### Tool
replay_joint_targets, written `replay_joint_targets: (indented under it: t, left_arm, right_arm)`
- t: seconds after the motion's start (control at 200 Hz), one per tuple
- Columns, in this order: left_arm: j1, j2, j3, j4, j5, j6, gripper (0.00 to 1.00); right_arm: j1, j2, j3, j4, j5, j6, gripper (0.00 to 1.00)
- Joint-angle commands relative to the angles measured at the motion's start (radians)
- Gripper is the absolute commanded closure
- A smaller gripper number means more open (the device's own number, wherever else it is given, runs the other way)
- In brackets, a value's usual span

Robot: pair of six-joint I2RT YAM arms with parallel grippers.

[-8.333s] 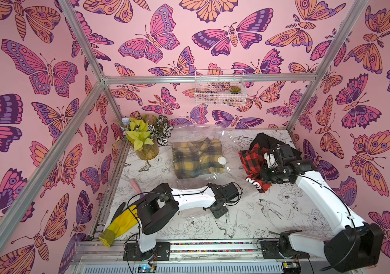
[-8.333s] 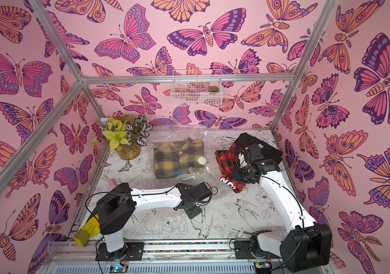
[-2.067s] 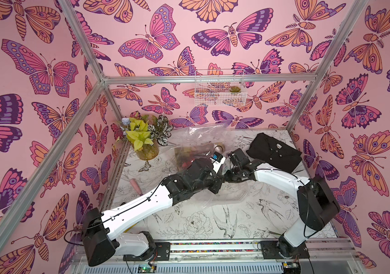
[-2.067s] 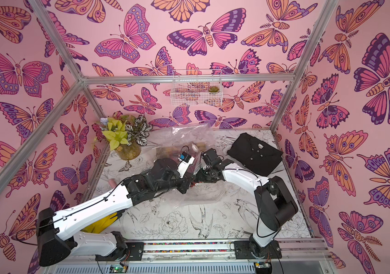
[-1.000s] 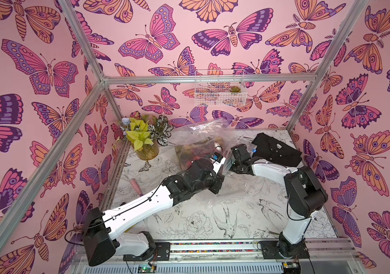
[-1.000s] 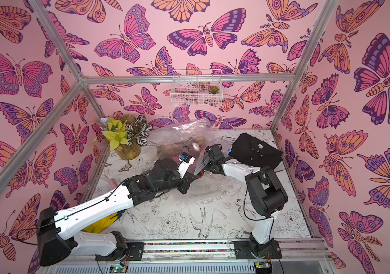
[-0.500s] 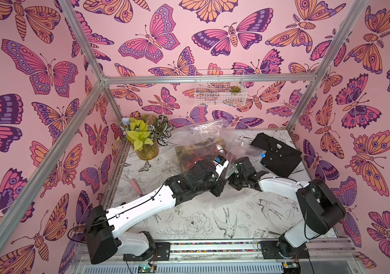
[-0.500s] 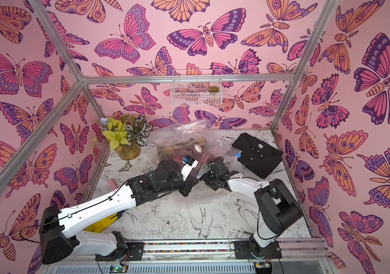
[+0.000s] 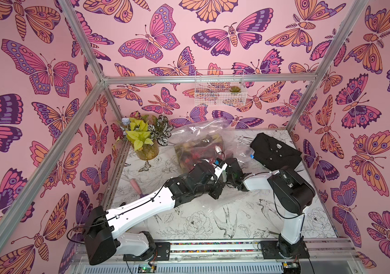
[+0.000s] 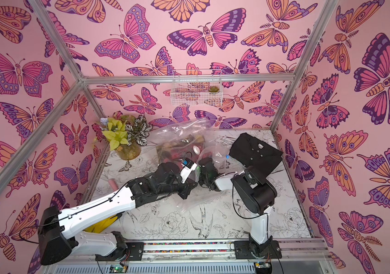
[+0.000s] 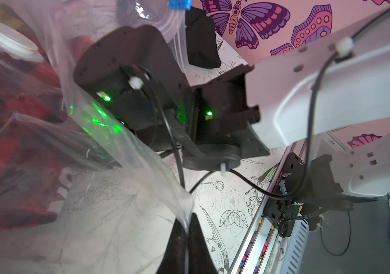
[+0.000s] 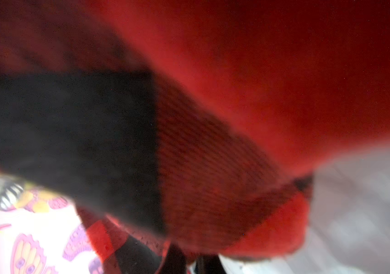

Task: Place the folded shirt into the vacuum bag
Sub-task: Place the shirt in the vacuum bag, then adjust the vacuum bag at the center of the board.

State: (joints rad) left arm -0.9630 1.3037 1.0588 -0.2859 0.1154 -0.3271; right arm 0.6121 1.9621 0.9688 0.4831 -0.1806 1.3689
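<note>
Hard bits first: the right claw [image 12: 190, 261] is buried in the mouth of the vacuum bag [image 9: 203, 129]. In both top views its tips are lost behind crinkly film and the left arm's wrist. Its own wrist view is just a blurry wall of red plaid shirt [image 12: 272, 83] right up against the lens. The tips look closed together at the cloth, but I can't tell if any fabric is pinched between them. The left claw [image 11: 186, 227] is easy: clamped tight on a fold of the bag's clear film.

The bag sits just beside the potted plant [image 9: 145, 142], with its top bunched up near the back wall. The red shirt is inside it, next to a yellowish plaid garment [image 9: 184, 148] and under the white valve disc [image 9: 217, 149]. The blue slider clip [image 9: 252, 156] is on the side of the bag away from the plant. A black folded shirt [image 9: 274, 151] lies well apart from the plant, past the bag, close to the counter [image 9: 213, 227] edge.

Toward the rail from the plant the counter is mostly open. There's only a small pink-handled thing [image 9: 133, 183] I can't identify and something yellow [image 10: 101, 224] half hidden under the left arm [image 9: 141, 208].

That arm is stretched long toward the bag. The right arm [image 9: 291, 189] is folded sharply, elbow high and forearm angled back down into the bag.
</note>
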Motion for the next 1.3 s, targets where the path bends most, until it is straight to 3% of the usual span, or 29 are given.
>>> replay_joint_targets:
  t: [0.0,0.215,0.416,0.526,0.701,0.891,1.102,1.292]
  left_arm:
    - [-0.016,-0.068,-0.019,0.006,0.067,-0.020,1.00]
    - [-0.013,-0.080,-0.023,-0.030,0.022,-0.002,1.00]
    - [0.027,-0.088,-0.043,-0.055,-0.040,0.007,1.00]
    - [0.047,-0.077,-0.049,-0.040,-0.075,-0.008,1.00]
    - [0.056,-0.042,-0.077,0.030,-0.077,-0.033,1.00]
    - [0.079,0.010,-0.075,0.061,-0.058,-0.028,1.00]
    - [0.087,0.062,-0.104,0.120,0.023,-0.039,1.00]
    - [0.087,0.131,-0.104,0.139,0.093,-0.036,1.00]
  right_arm:
    - [-0.013,0.095,0.139,0.079,0.061,0.001,0.94]
    - [0.013,0.229,0.269,0.087,0.049,0.025,0.89]
    - [0.017,0.080,0.102,0.110,0.012,-0.015,0.48]
    - [0.034,-0.059,-0.068,0.135,0.012,-0.031,0.39]
    - [0.081,-0.267,-0.322,0.131,0.066,-0.041,0.39]
    - [0.121,-0.528,-0.459,-0.074,0.119,-0.104,0.40]
    - [0.120,-0.839,-0.401,-0.624,0.179,-0.319,0.44]
    - [0.078,-1.024,-0.338,-0.927,0.234,-0.419,0.45]
